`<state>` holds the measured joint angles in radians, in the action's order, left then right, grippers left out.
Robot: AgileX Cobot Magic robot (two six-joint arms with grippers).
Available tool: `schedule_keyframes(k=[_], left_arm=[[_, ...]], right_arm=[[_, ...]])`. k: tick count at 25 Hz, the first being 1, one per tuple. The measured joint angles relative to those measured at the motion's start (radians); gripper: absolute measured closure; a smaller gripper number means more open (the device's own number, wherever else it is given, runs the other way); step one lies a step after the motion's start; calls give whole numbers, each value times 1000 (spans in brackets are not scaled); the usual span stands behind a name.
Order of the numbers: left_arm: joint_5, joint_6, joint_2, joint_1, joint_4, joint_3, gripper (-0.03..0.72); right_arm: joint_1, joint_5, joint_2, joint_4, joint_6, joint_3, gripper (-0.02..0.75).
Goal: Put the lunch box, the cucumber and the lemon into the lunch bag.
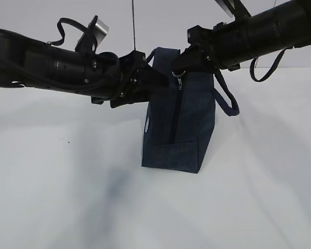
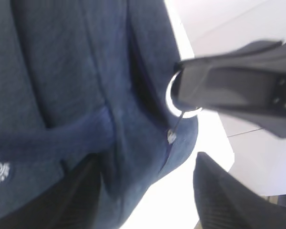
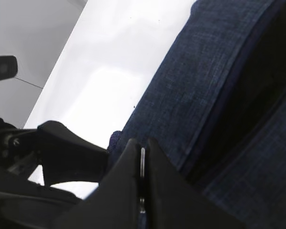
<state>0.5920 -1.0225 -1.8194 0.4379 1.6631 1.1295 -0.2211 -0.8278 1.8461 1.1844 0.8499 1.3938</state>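
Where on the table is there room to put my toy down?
The white table is bare in front of the lunch bag and out to both sides. It is crowded up at the bag's top: the left gripper is closing in on one side and the right gripper pinches the zipper ring.

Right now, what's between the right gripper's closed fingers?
The metal ring pull of the lunch bag, pinched by the right gripper; the right wrist view shows it.
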Motion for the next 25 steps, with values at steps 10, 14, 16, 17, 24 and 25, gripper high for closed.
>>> schedule_keyframes(k=[10,14,16,17,24,25], left_arm=[[0,0,-7,0,-7,21,308],[0,0,-7,0,-30,21,370],[0,0,-7,0,-32,21,388],[0,0,-7,0,-32,21,392],[4,0,-35,0,-32,22,494],[9,0,-39,0,-30,22,522]], right_arm=[[0,-5,0,0,0,0,731],[0,-5,0,2,0,0,731],[0,-5,0,2,0,0,731],[0,-5,0,2,0,0,731],[0,-5,0,2,0,0,731],[0,-7,0,2,0,0,731]])
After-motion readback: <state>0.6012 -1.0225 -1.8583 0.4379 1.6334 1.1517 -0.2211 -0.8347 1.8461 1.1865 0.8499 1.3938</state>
